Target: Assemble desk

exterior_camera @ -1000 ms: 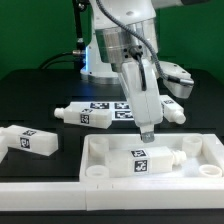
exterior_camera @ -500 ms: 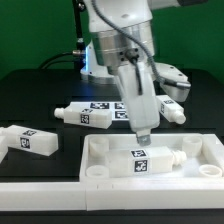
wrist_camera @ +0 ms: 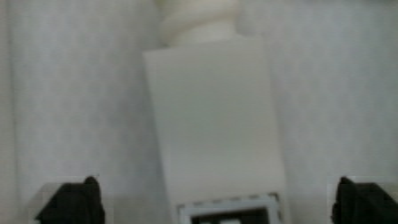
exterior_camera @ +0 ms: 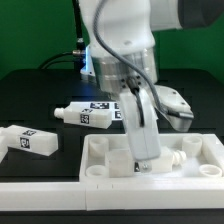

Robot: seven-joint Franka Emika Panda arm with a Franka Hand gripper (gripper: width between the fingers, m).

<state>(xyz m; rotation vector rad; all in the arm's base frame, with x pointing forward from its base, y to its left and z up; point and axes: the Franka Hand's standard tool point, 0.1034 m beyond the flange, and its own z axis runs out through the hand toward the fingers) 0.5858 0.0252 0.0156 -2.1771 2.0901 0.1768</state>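
Our two black fingers [wrist_camera: 77, 200] stand wide apart and hold nothing, one on each side of the blocky white plastic leg [wrist_camera: 214, 110]. Its long axis runs crosswise to the line between them, so we judge closing would pinch its narrow width. The leg lies inside the large white rimmed tray-like desk top [exterior_camera: 92, 158].

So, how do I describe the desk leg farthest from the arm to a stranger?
Find the large white desk top at the front. Just off its corner, toward the exterior view's left, a white tagged leg lies on the black table. It lies right beside another white piece at that edge.
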